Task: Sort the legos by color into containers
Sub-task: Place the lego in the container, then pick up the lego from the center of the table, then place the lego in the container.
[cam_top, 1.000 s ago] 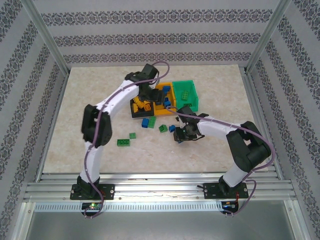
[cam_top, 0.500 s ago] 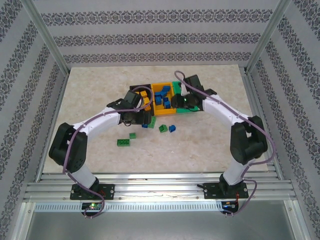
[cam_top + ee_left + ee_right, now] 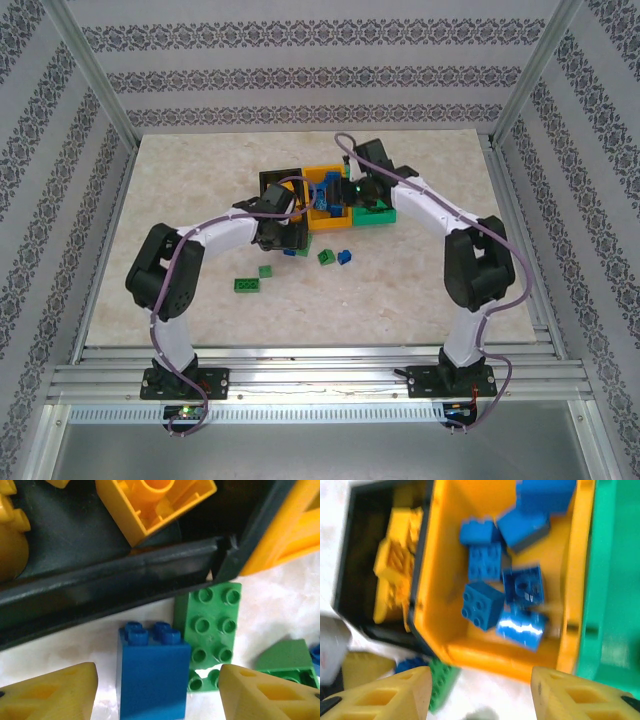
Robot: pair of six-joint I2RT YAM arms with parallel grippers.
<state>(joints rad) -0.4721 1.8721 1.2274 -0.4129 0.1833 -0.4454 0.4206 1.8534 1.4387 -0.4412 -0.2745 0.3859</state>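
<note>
This is a robotics lab test cell, not a lived-in room. The marble-look worktop (image 3: 420,290) is boxed in by bare aluminium posts (image 3: 95,80) and flat panels (image 3: 320,60) papered in a striped floral print, like a stage set. Two white arms (image 3: 215,235) are bolted to slotted aluminium rails (image 3: 320,378) at the near edge. Toy bricks (image 3: 246,285) and small plastic bins (image 3: 330,224) lie on the worktop.

Arms: left arm (image 3: 215,233) & right arm (image 3: 430,207), white shells, black joints.
Cables (image 3: 338,142): purple, looped along each.
Bases (image 3: 185,382): black plates, bottom of frame.
Fingers (image 3: 50,692): yellow wedges w/ cutouts.
</note>
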